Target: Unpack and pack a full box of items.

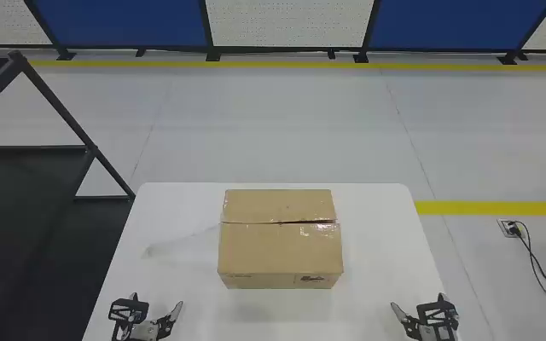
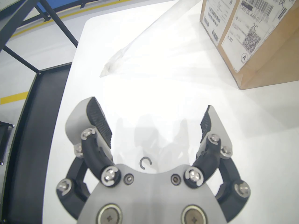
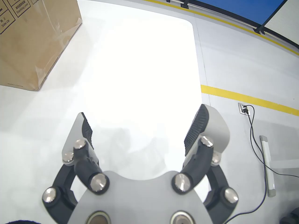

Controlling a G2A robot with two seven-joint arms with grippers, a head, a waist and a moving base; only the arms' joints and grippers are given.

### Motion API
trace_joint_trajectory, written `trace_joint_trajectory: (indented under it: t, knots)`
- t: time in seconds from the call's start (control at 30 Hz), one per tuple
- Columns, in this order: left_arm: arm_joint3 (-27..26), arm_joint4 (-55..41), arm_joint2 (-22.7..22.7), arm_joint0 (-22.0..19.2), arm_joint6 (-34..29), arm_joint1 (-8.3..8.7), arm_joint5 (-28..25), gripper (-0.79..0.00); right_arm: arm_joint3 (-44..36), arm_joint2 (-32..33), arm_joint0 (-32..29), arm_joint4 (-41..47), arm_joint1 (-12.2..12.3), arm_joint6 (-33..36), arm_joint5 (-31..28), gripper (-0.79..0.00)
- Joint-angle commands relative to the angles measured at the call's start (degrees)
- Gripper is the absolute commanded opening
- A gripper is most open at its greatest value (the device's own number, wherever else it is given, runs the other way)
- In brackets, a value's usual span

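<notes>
A closed brown cardboard box (image 1: 280,238) stands in the middle of the white table (image 1: 171,230), its top flaps meeting at a seam with torn tape. A loose strip of clear tape (image 2: 149,26) hangs from the box (image 2: 257,36) down onto the table. The side of the box (image 3: 30,31) facing my right arm carries handling symbols. My left gripper (image 2: 151,113) hovers open over the table's near left corner, with nothing between its fingers. My right gripper (image 3: 142,122) is open and empty over the near right corner. In the top view, the left gripper (image 1: 147,314) and right gripper (image 1: 425,314) sit at the front edge.
A dark metal rack (image 1: 51,111) with a black shelf (image 2: 25,127) stands close to the table's left side. A floor socket and cable (image 3: 252,127) lie right of the table. Blue and white partition panels (image 1: 281,21) stand behind a yellow floor line.
</notes>
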Motion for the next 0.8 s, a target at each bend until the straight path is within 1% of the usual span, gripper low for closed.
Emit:
trace_joint_trajectory:
  t: [0.0, 0.53, 0.6, 0.77]
  knots:
    - [0.00, 0.00, 0.00, 0.00, 0.00, 0.00, 0.00, -0.001, 0.00, 0.00, 0.00, 0.00, 0.00, 0.00, 0.00, 0.000]
    - [0.00, 0.00, 0.00, 0.00, 0.00, 0.00, 0.00, -0.001, 0.00, 0.00, 0.00, 0.00, 0.00, 0.00, 0.00, -0.001]
    - [-0.39, -1.50, 0.12, 0.03, 1.13, -0.04, -1.99, 0.000, -0.84, -0.49, -0.38, -2.63, 0.32, -1.14, -5.29, 0.000]
    - [-2.83, -1.99, -1.17, 0.38, 3.17, 0.04, -4.71, 0.000, -3.99, 0.02, -0.38, -2.31, 0.43, -0.13, -8.24, 0.000]
